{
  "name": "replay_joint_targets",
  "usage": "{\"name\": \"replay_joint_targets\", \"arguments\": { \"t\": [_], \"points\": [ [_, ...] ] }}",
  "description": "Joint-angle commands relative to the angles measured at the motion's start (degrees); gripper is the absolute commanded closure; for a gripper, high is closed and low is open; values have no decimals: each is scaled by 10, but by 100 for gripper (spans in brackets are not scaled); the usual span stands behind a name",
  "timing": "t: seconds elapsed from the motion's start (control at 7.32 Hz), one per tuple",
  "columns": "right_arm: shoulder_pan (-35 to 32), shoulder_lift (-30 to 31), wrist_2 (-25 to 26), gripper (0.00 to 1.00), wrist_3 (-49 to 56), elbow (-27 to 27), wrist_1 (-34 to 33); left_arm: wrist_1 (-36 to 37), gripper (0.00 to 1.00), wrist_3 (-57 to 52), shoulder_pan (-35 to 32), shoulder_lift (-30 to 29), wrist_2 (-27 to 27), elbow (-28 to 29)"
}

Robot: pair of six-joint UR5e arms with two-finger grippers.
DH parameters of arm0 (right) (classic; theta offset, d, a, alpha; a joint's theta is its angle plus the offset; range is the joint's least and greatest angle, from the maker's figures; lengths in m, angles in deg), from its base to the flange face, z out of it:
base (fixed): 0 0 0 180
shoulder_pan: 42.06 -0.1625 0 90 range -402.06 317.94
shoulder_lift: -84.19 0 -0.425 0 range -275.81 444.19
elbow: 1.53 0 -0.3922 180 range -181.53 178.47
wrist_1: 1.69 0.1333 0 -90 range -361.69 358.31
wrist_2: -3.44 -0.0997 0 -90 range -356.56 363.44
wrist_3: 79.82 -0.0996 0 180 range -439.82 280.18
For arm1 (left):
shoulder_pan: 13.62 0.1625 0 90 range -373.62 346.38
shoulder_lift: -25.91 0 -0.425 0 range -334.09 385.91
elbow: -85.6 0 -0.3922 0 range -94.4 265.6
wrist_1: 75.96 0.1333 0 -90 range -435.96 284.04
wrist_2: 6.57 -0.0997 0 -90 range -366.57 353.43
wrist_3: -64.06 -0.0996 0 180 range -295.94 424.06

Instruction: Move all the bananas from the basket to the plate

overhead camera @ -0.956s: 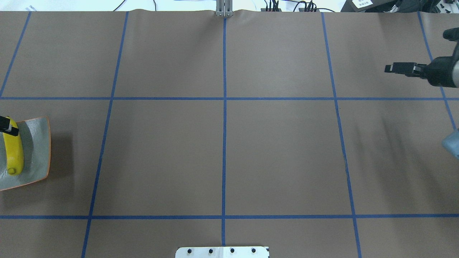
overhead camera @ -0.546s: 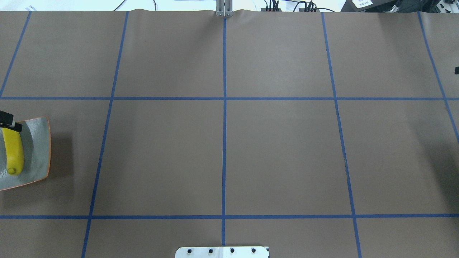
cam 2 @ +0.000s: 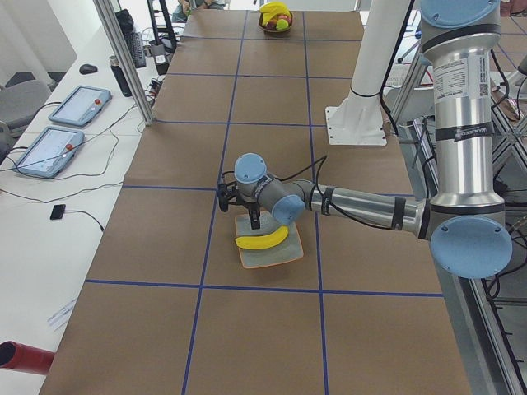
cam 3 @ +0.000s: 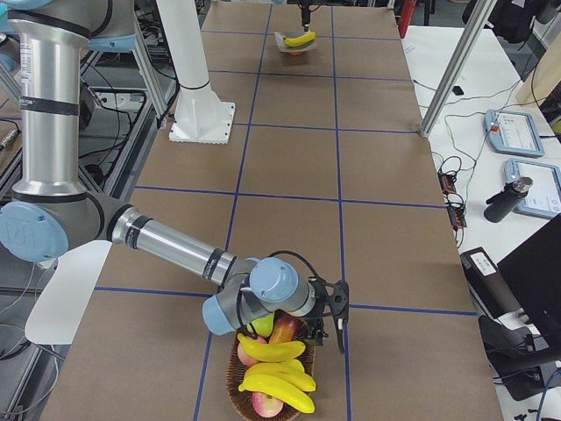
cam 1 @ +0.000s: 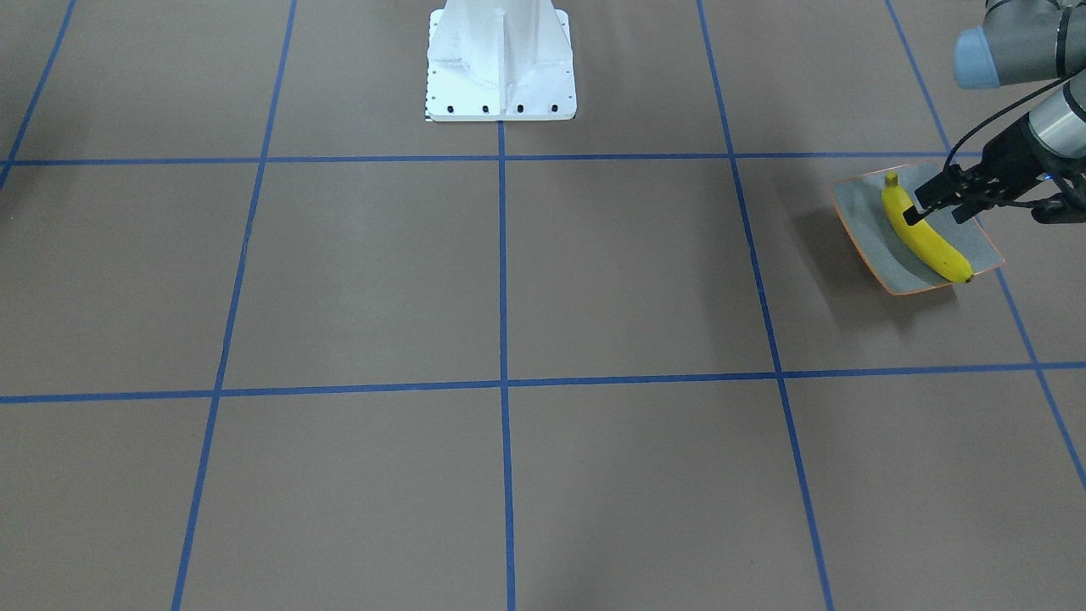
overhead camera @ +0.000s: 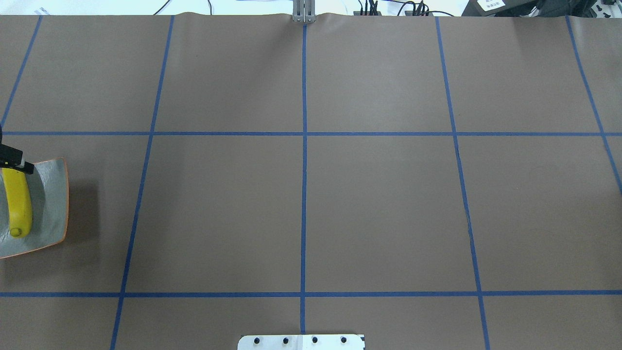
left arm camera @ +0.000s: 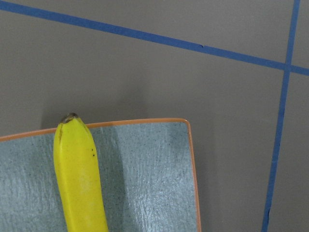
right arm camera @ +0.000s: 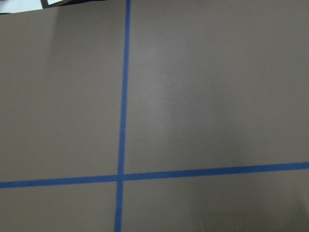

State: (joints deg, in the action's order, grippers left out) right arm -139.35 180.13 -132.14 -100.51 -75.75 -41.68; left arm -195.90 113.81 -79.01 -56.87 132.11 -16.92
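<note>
One yellow banana (cam 1: 929,242) lies on the square grey-green plate (cam 1: 865,229) at the table's left end, also seen as banana (overhead camera: 18,204) on plate (overhead camera: 48,204) and banana (left arm camera: 79,179) on plate (left arm camera: 149,183). My left gripper (cam 1: 920,204) hangs open just above the banana's middle, holding nothing. At the other end, the basket (cam 3: 241,399) holds three bananas (cam 3: 273,351) among other fruit. My right gripper (cam 3: 335,316) hovers at the basket's rim. It shows only in the exterior right view, and it is open.
Red and yellow-green round fruit (cam 3: 282,329) lie in the basket with the bananas. The white robot base (cam 1: 501,59) stands at the middle of the robot's table edge. Blue tape lines grid the brown table cover (overhead camera: 301,194).
My left gripper has barely moved; the banana stays on the plate. My right gripper has left the overhead view to the right.
</note>
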Motion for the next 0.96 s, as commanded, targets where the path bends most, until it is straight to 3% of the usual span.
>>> {"name": "replay_joint_targets", "arguments": {
  "t": [0.0,0.14,0.41,0.82],
  "points": [
    [-84,-4,-45,2,140,16,-138,0,1,0,0,-5,-1,6],
    [-92,0,-51,2,157,18,-171,0,1,1,0,-6,-1,6],
    [-105,-1,-66,2,209,94,-180,0,1,0,1,-6,-2,7],
    [-110,-2,-59,2,280,109,-221,-1,1,0,2,-11,-14,9]
  ]
}}
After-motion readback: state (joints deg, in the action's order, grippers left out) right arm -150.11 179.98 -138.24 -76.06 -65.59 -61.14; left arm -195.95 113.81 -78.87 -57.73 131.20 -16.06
